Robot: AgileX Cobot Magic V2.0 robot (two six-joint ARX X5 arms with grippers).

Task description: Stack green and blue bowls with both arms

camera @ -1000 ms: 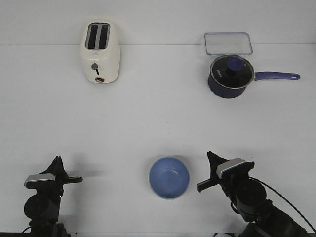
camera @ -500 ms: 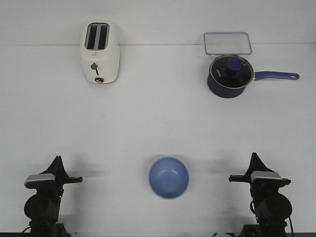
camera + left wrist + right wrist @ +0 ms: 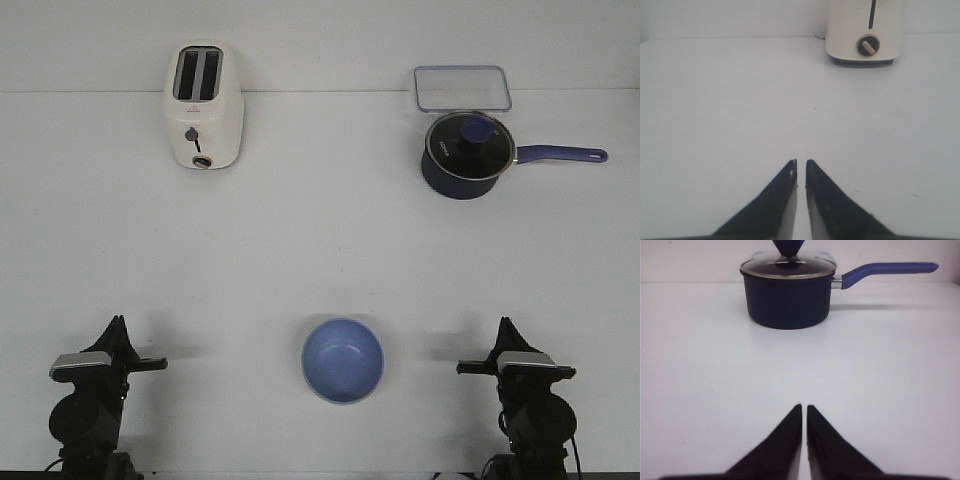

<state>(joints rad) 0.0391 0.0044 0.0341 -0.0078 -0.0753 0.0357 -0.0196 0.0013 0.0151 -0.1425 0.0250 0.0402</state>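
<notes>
A periwinkle blue bowl (image 3: 342,358) sits upright on the white table at the front centre, showing an empty blue inside. No green bowl shows in any view. My left gripper (image 3: 118,325) rests at the front left, well left of the bowl, its black pointed jaws shut and empty in the left wrist view (image 3: 801,162). My right gripper (image 3: 503,324) rests at the front right, well right of the bowl, shut and empty in the right wrist view (image 3: 804,407). Neither wrist view shows the bowl.
A cream toaster (image 3: 203,105) stands at the back left, also in the left wrist view (image 3: 864,30). A dark blue lidded saucepan (image 3: 465,153) with a long handle stands at the back right, also in the right wrist view (image 3: 786,300). A clear rectangular tray (image 3: 462,88) lies behind it.
My right arm has swung away from beside the blue bowl, back to the front right, and now points straight ahead. The left arm and the bowl have not moved.
</notes>
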